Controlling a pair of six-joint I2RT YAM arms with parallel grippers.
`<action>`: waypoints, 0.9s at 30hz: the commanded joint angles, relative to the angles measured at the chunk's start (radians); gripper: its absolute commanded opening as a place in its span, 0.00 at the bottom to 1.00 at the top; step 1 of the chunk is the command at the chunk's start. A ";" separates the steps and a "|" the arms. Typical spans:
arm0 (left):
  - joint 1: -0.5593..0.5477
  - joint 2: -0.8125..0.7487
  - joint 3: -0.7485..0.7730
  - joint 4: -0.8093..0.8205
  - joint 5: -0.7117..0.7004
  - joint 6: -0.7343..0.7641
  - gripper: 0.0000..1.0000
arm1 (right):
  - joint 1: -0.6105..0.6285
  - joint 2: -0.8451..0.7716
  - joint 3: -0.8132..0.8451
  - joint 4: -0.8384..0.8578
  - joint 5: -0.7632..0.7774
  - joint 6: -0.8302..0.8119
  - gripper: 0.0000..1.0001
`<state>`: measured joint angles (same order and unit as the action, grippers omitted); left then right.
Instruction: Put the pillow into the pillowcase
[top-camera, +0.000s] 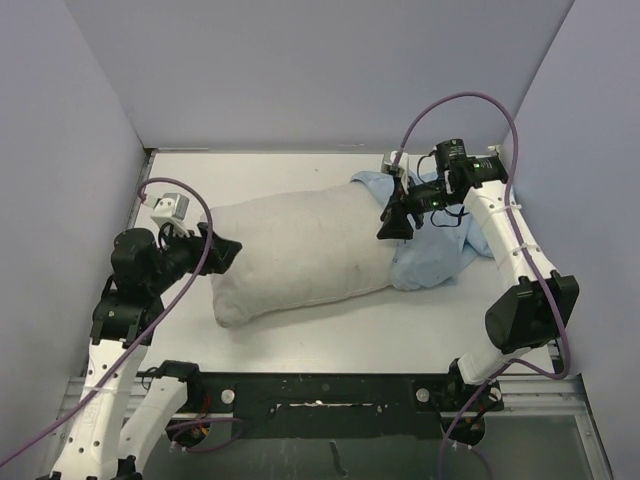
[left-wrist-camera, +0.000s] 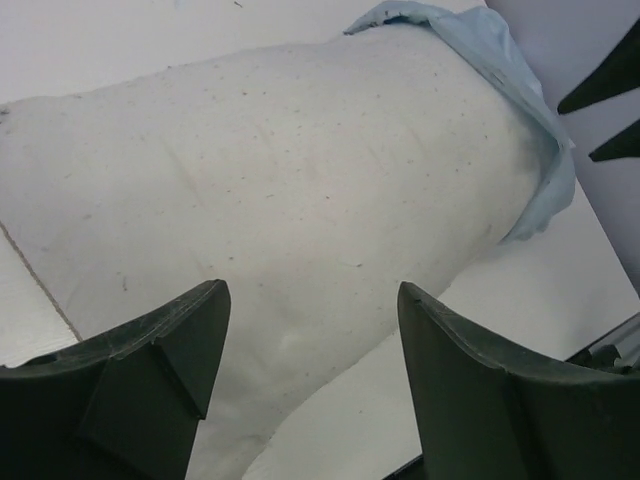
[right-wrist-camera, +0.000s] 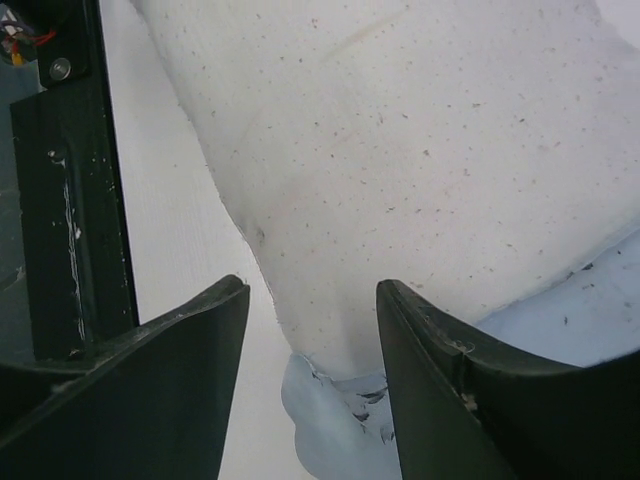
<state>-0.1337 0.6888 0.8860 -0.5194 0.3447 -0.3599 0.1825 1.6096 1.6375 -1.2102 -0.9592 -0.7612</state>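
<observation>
Top external view: the plump, speckled off-white pillow (top-camera: 300, 250) is seen with its 3 o'clock end tucked into the wrinkled light-blue pillowcase (top-camera: 437, 255); the left gripper (top-camera: 224, 253) and right gripper (top-camera: 397, 223) are held spread, empty.

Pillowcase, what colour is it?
The pillowcase is light blue. The top view shows it best.

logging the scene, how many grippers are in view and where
2. The left gripper sits at the left end of the pillow, jaws open. The right gripper hangs over its right end, where the pillowcase covers it, also open. None seem hidden.
</observation>
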 joint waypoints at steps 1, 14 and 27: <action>-0.077 0.039 0.052 0.033 0.068 0.071 0.66 | -0.007 -0.022 0.067 0.124 0.076 0.129 0.56; -0.961 0.463 0.146 0.164 -0.605 0.784 0.94 | 0.035 0.054 0.051 0.295 0.454 0.356 0.55; -0.977 0.793 0.165 0.390 -0.700 0.953 0.62 | 0.111 0.156 0.075 0.301 0.588 0.355 0.14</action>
<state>-1.1309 1.4540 1.0042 -0.2897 -0.2989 0.5552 0.2859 1.7569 1.6733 -0.9340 -0.4194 -0.4099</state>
